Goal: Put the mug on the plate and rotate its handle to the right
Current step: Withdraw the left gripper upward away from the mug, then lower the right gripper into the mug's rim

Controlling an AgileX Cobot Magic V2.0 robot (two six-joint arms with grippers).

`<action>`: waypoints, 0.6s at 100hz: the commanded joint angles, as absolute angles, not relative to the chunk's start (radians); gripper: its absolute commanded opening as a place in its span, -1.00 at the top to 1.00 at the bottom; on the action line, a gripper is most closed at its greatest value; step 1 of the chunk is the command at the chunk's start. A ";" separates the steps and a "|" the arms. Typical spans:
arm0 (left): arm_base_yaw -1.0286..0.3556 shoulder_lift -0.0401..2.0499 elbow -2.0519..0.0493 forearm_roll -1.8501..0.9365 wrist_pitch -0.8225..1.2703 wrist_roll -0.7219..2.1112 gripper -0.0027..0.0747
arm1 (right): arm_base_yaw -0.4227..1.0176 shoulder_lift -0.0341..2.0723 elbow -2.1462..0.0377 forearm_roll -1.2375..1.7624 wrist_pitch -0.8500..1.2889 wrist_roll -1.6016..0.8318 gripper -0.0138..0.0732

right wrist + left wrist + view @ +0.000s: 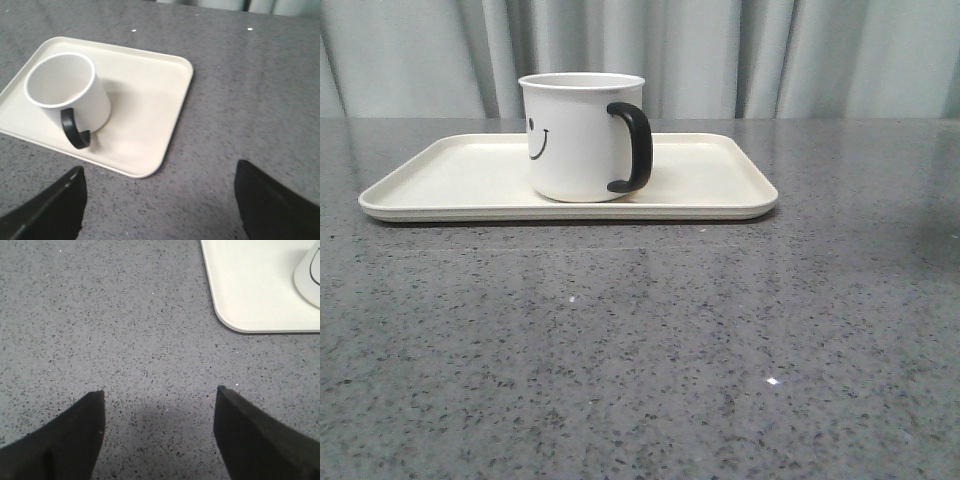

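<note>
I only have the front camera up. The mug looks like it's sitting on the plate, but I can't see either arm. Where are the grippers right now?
Observer: The left gripper hangs over bare table, jaws apart and empty, with a corner of the plate just ahead of it.
Operator: And the right one?
Observer: The right gripper is also over the table, jaws wide and holding nothing, looking down on the mug.
Operator: Anything inside the mug? I can't see over the rim.
Observer: Nothing; the right wrist view shows a bare white interior.
Operator: Is the handle pointing squarely right?
Observer: Not quite. From the right wrist view, the handle angles toward the plate's near long edge as well.
</note>
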State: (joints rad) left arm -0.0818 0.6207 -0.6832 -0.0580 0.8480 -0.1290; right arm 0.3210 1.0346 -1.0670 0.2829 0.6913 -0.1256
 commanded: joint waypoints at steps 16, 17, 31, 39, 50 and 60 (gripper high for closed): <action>-0.079 0.620 -0.708 -0.069 0.780 -0.139 -0.27 | 0.442 1.295 -1.311 0.299 0.626 -0.145 -0.70; -0.079 0.620 -0.708 -0.069 0.780 -0.139 -0.27 | 0.444 1.303 -1.318 0.299 0.626 -0.145 -0.70; -0.079 0.620 -0.708 -0.069 0.780 -0.139 -0.27 | 0.476 1.444 -1.443 0.299 0.636 -0.144 -0.70; -0.079 0.620 -0.708 -0.069 0.780 -0.139 -0.27 | 0.493 1.516 -1.513 0.298 0.651 -0.143 -0.70; -0.079 0.620 -0.708 -0.069 0.780 -0.139 -0.27 | 0.513 1.599 -1.589 0.298 0.670 -0.140 -0.70; -0.079 0.620 -0.708 -0.069 0.780 -0.139 -0.27 | 0.517 1.673 -1.652 0.298 0.682 -0.136 -0.70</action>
State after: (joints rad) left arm -0.0818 0.6207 -0.6832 -0.0580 0.8480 -0.1290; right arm 0.5145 1.6668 -1.5758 0.2878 0.7162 -0.1327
